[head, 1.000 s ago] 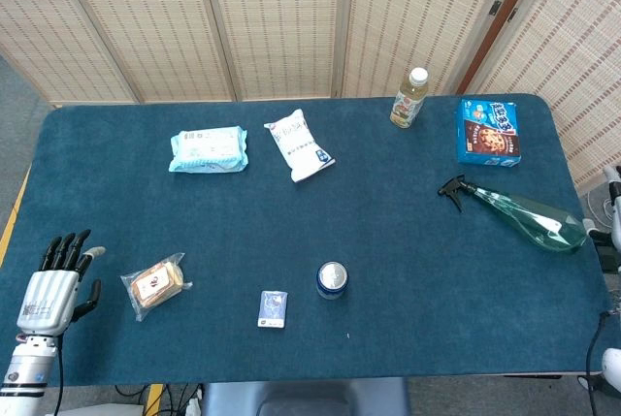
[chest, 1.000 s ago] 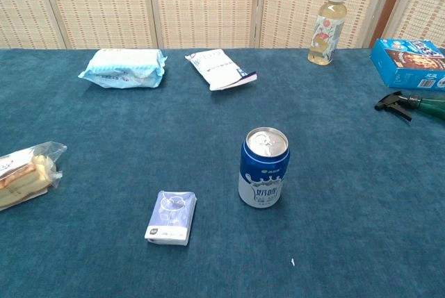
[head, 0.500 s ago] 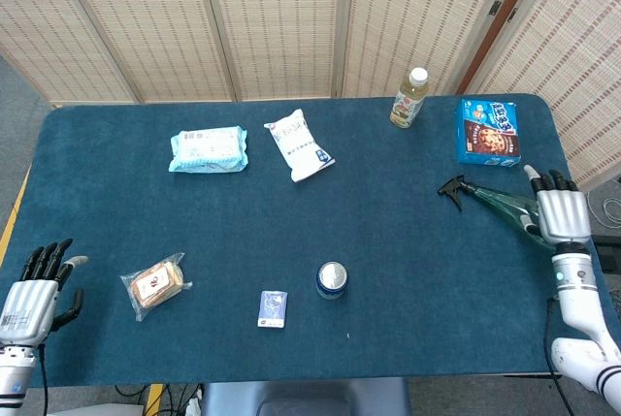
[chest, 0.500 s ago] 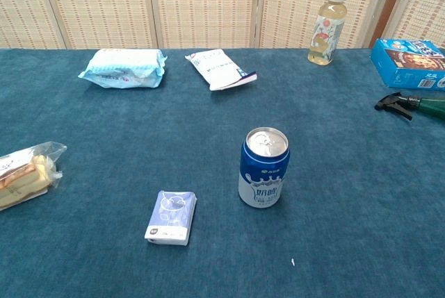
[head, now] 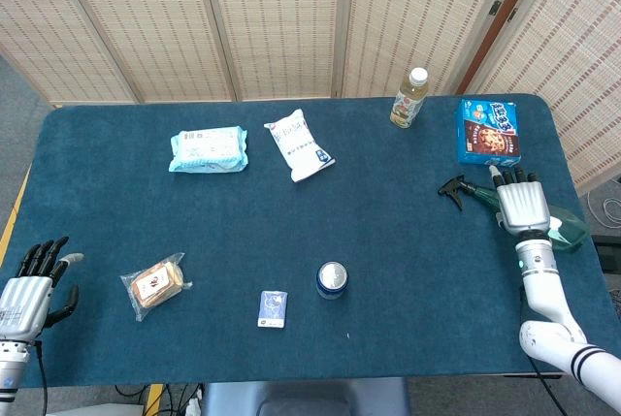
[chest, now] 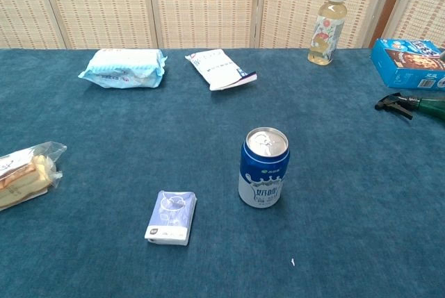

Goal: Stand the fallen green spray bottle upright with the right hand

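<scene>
Reach step: right hand (head: 523, 206) hovers over the fallen green spray bottle (head: 566, 230) at the table's right side, fingers spread, gripping nothing. Next it needs to wrap the body.

Green spray bottle (head: 563, 230) (black nozzle), teal table (head: 408, 241).

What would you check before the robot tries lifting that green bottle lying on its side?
1. Right hand is over the spray bottle: ok.
2. Grip closed on the bottle: not yet, the fingers are still open.
3. Bottle lying down, black trigger pointing left: ok.
4. Room beside the blue box: ok, they sit apart.
5. Left hand out of the way at the table's far left edge, holding nothing: ok.
</scene>
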